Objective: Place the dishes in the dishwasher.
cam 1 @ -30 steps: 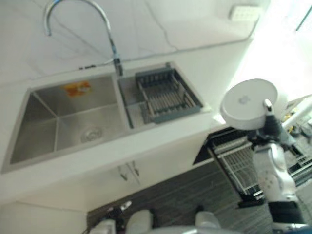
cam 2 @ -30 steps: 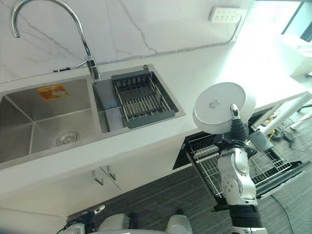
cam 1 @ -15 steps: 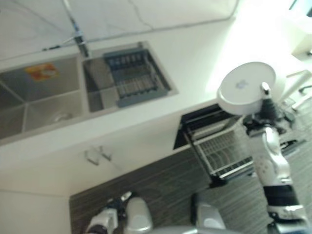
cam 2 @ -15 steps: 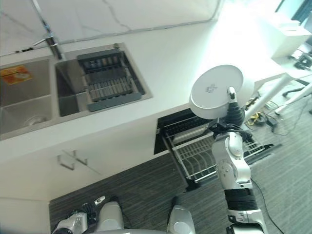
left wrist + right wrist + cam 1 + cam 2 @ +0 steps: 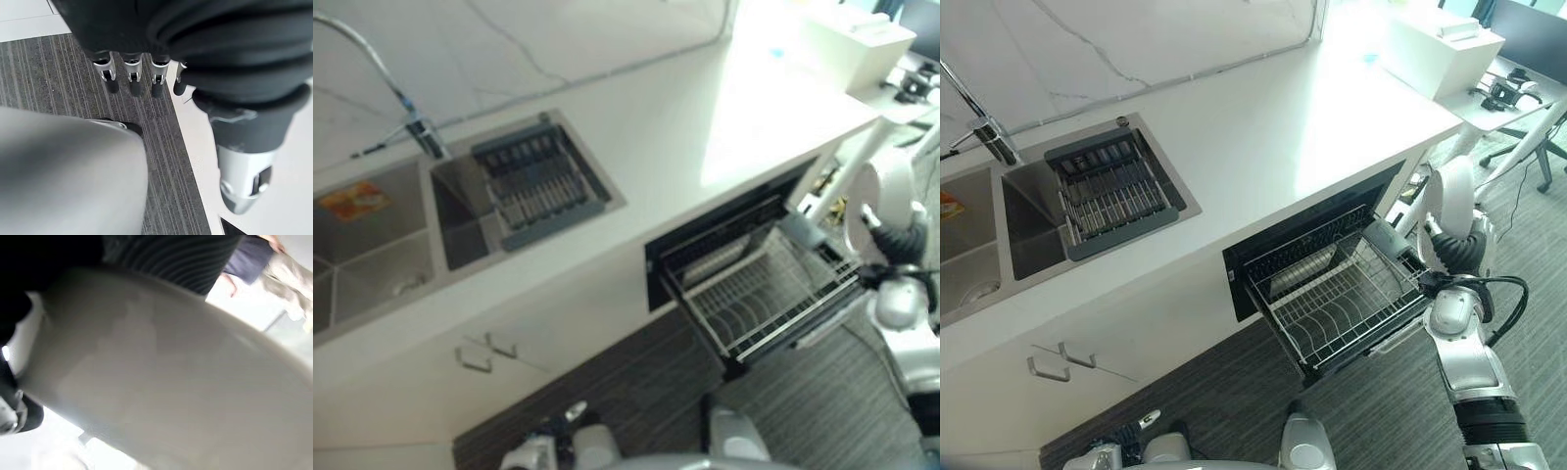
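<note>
While gripped by right hand (image 5: 1457,257), round white plate (image 5: 1451,201)

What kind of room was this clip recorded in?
Most likely a kitchen, perhaps in an office or lab. A stainless-steel double sink with a curved tap is set in a white countertop, and a pulled-out wire dishwasher rack sits below. The right hand holds a white plate beside it.
</note>
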`<state>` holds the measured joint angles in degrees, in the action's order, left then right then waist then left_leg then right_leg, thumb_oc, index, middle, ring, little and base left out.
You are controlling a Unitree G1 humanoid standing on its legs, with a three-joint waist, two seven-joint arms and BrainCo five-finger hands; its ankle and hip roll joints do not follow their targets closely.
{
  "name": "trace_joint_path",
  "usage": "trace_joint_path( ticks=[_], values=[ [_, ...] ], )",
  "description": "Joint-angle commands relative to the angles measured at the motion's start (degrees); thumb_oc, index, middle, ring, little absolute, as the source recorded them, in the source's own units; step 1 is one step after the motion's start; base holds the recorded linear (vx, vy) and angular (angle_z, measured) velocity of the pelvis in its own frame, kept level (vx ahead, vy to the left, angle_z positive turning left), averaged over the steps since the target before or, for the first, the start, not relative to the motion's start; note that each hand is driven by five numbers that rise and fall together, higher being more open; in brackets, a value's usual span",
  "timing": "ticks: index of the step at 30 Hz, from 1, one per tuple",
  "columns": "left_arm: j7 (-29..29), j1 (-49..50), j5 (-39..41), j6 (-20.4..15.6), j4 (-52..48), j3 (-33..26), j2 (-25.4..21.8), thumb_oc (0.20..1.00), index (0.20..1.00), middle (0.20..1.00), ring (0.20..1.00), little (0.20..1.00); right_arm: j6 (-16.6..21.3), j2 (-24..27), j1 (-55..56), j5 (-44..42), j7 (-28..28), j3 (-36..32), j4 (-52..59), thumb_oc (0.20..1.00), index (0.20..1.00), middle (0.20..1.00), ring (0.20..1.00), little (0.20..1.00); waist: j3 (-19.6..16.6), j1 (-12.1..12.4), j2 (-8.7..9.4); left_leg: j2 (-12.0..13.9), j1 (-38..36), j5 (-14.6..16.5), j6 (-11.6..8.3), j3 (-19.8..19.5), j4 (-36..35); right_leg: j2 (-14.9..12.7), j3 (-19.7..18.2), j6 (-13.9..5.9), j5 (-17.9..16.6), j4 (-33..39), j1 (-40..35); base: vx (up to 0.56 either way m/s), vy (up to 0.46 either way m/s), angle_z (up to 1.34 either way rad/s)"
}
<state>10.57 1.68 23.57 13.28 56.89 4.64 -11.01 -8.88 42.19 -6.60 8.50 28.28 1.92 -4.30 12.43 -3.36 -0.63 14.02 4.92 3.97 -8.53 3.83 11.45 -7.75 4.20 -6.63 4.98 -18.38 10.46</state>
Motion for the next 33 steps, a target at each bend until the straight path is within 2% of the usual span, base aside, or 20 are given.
trace_joint_path(
  ticks=[1, 2, 5, 13, 15, 22, 27, 29, 33],
  values=[
    [-1.49, -1.66, -2.89, -0.75, 2.78, 3.75, -2.79, 1.0, 1.0, 1.0, 1.0, 1.0, 2.58, 3.7, -5.25, 17.88, -5.24, 3.53, 1.32, 0.2, 0.2, 0.2, 0.2, 0.2, -1.62, 1.14, 2.4, 1.44, 1.79, 6.31, 0.51, 3.41, 5.74, -4.26, 2.63, -3.21, 2.92, 1.19, -1.58, -0.04, -0.045, 0.2],
    [-1.97, -1.92, -3.44, -0.98, 3.17, 3.99, -3.42, 1.0, 1.0, 1.0, 1.0, 1.0, 2.5, 5.44, -6.24, 18.55, -6.57, 6.28, -1.17, 0.2, 0.2, 0.2, 0.2, 0.2, -1.71, 1.57, 2.46, 1.39, 2.27, 6.19, 0.44, 3.26, 5.74, -4.65, 3.27, -3.4, 2.89, 1.19, -1.5, -0.03, -0.04, 0.3],
    [-2.53, -1.98, -3.97, -2.16, 4.48, 4.92, -4.32, 1.0, 1.0, 1.0, 1.0, 1.0, 2.92, 6.05, -9.14, 22.09, -9.32, 11.53, -7.55, 0.2, 0.2, 0.2, 0.2, 0.2, -1.95, 2.47, 2.6, 0.9, 2.69, 6.22, 0.56, 2.66, 5.74, -5.28, 3.88, -3.61, 2.79, 1.19, -1.46, 0.0, -0.025, 0.31],
    [-3.55, -3.48, -6.62, -3.84, 8.57, 6.19, -5.95, 1.0, 1.0, 1.0, 1.0, 1.0, 5.88, 4.52, -20.44, 33.86, -18.43, 26.82, -18.96, 0.2, 0.2, 0.2, 0.2, 0.2, -2.6, 5.84, 3.51, 0.03, 2.74, 6.72, 0.91, 1.35, 5.74, -6.47, 5.42, -4.25, 2.96, 1.19, -2.4, 0.02, -0.034, 0.1],
    [-3.72, -3.62, -7.55, -4.18, 8.93, 6.18, -6.23, 1.0, 1.0, 1.0, 1.0, 1.0, 5.62, 3.05, -22.01, 34.11, -20.56, 29.52, -21.94, 0.2, 0.2, 0.2, 0.2, 0.2, -2.8, 6.78, 3.85, -0.06, 2.8, 6.82, 0.95, 1.05, 5.74, -6.87, 5.94, -4.45, 3.04, 1.19, -2.79, 0.05, -0.05, 0.16],
    [-3.54, -3.77, -10.21, -4.3, 10.29, 5.61, -6.98, 1.0, 1.0, 1.0, 1.0, 1.0, 5.2, -4.23, -22.9, 32.23, -23.08, 32.66, -33.63, 0.2, 0.2, 0.2, 0.2, 0.2, -3.07, 9.34, 4.85, 0.01, 3.08, 6.78, 1.06, -0.17, 5.74, -7.47, 7.5, -4.94, 3.08, 1.19, -3.93, 0.06, -0.078, 0.12],
    [-3.04, -4.6, -11.15, -4.14, 11.42, 6.17, -7.5, 1.0, 1.0, 1.0, 1.0, 1.0, 5.31, -8.85, -23.63, 31.12, -21.69, 33.94, -42.48, 0.2, 0.2, 0.2, 0.2, 0.2, -2.8, 10.71, 4.98, 0.23, 3.56, 6.47, 1.13, -0.71, 5.74, -7.57, 8.02, -5.26, 2.85, 1.19, -3.96, 0.04, -0.092, 0.05],
    [-2.91, -5.87, -11.36, -3.92, 12.01, 6.99, -7.93, 1.0, 1.0, 1.0, 1.0, 1.0, 4.8, -11.81, -24.67, 29.76, -20.36, 34.86, -48.21, 0.2, 0.2, 0.2, 0.2, 0.2, -2.4, 11.63, 4.99, 0.28, 4.24, 6.16, 1.22, -1.19, 5.74, -7.69, 8.36, -5.34, 2.64, 1.19, -3.69, 0.01, -0.136, 0.07],
    [-2.95, -8.17, -11.67, -3.15, 11.8, 7.52, -9.09, 1.0, 1.0, 1.0, 1.0, 1.0, 1.17, -15.74, -26.64, 26.57, -19.4, 35.44, -55.71, 0.2, 0.2, 0.2, 0.2, 0.2, -0.55, 13.48, 4.51, 0.2, 6.45, 5.11, 1.35, -2.42, 5.74, -8.07, 8.99, -5.65, 1.72, 1.19, -2.41, -0.04, -0.16, 0.21]
  ],
)
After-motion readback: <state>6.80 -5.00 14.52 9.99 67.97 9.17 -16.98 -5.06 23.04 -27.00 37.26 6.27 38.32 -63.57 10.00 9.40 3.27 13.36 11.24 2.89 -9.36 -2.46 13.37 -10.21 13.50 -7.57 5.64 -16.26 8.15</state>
